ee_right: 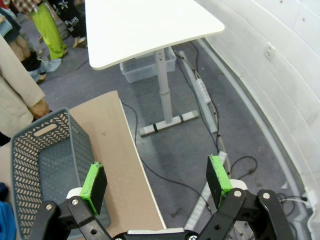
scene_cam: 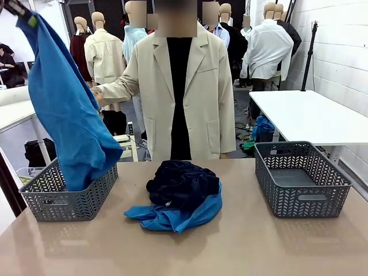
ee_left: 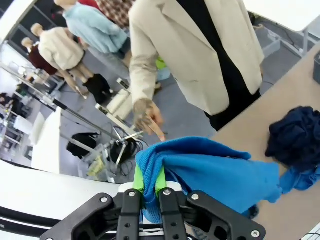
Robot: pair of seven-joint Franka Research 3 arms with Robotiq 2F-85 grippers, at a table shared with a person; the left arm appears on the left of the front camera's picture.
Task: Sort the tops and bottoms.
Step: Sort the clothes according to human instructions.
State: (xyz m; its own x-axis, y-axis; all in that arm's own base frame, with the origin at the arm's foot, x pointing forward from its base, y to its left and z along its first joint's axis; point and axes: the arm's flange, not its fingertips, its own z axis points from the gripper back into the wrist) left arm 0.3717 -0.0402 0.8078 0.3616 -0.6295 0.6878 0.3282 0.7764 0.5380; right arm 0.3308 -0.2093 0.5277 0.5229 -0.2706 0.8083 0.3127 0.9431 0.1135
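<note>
The hanging blue top [scene_cam: 63, 109] and the dark bottoms [scene_cam: 181, 183] are soft, matt cloth, the grey left basket [scene_cam: 63, 208] and right basket [scene_cam: 302, 202] look like matt plastic lattice, and the tan table [scene_cam: 247, 248] is smooth with a faint sheen.

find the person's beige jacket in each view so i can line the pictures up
Front view: the beige jacket is top centre, beyond the far edge of the table.
Left wrist view: the jacket runs tilted across the top centre.
Right wrist view: one sleeve of it shows at the left edge, above the grey basket.
Shared landmark: the tan table.
</note>
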